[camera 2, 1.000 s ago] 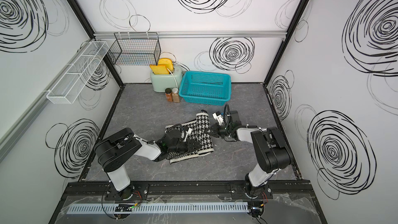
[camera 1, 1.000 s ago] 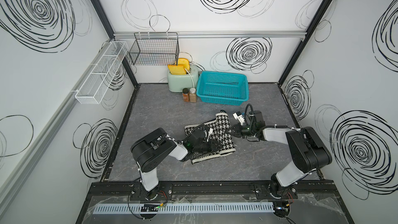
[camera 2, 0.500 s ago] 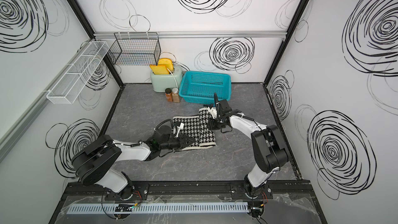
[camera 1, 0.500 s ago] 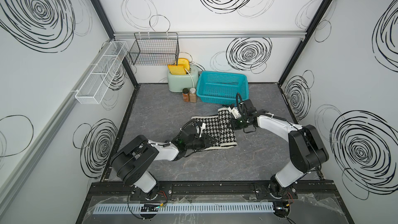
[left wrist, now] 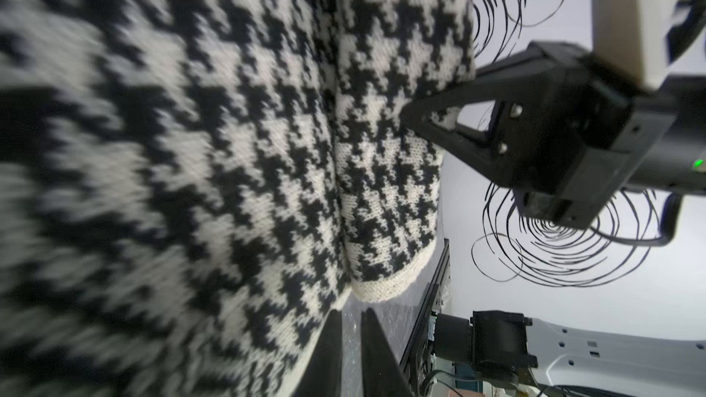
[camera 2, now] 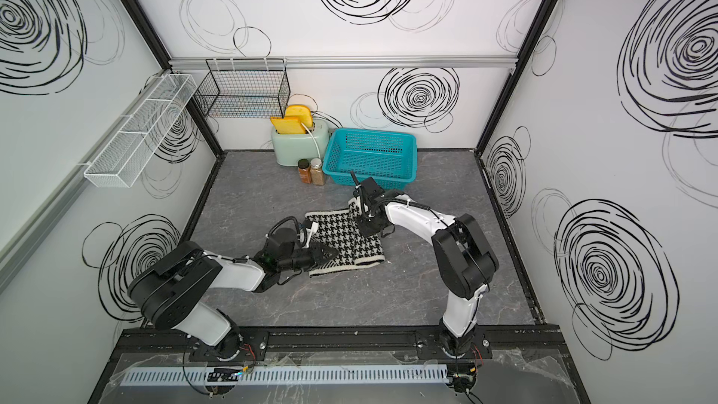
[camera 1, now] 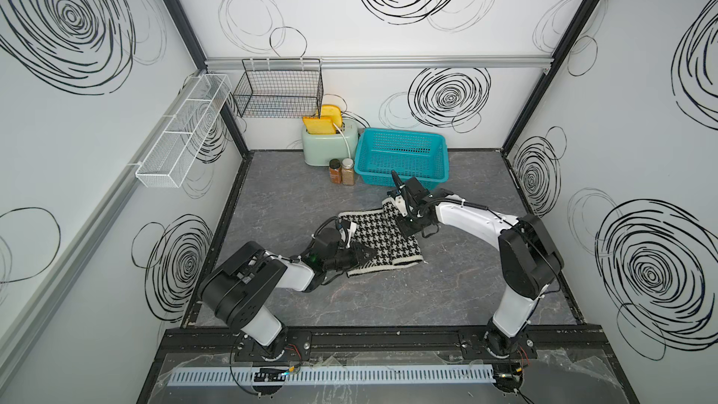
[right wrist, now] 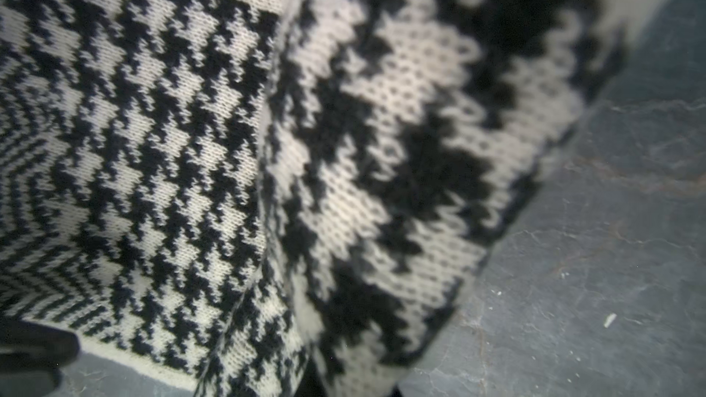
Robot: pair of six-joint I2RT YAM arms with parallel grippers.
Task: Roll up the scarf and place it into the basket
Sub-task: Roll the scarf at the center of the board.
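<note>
scarf (camera 1: 382, 237) looks soft, floppy, light; best pinched through the fold; right claw (left wrist: 416, 120) clamps its lifted end; left claw (camera 1: 369, 254): cannot tell

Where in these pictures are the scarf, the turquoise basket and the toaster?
scarf (camera 1: 382, 234): in a top view, on the middle of its houndstooth face.
turquoise basket (camera 1: 404, 145): in a top view, on its far lattice wall.
toaster (camera 1: 324, 151): in a top view, on its pale green front.
</note>
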